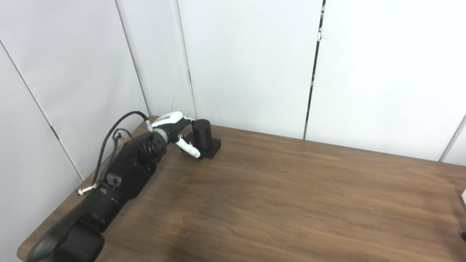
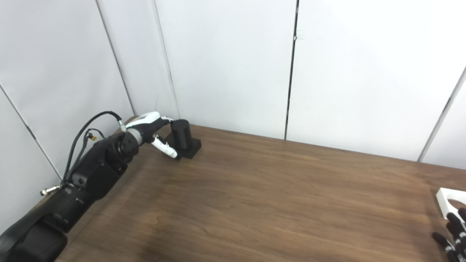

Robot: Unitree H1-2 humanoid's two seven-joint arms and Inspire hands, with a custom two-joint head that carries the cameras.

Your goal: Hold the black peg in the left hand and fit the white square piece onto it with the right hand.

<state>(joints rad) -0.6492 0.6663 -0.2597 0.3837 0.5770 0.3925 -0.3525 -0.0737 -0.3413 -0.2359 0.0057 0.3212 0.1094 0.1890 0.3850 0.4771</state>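
Note:
The black peg [image 1: 202,134], an upright cylinder on a square black base, stands on the table at the far left back corner; it also shows in the right eye view [image 2: 181,134]. My left hand [image 1: 177,131] is at the peg, white fingers against its left side and the thumb stretched in front of the base, not closed. The white square piece [image 2: 450,201] with a round hole lies flat at the right edge of the table. My right hand [image 2: 453,234] shows only dark fingertips, spread, just in front of the piece and holding nothing.
The wooden table [image 1: 276,196] is backed by white wall panels [image 1: 247,65] right behind the peg. A black cable [image 1: 109,134] loops off my left forearm near the table's left edge.

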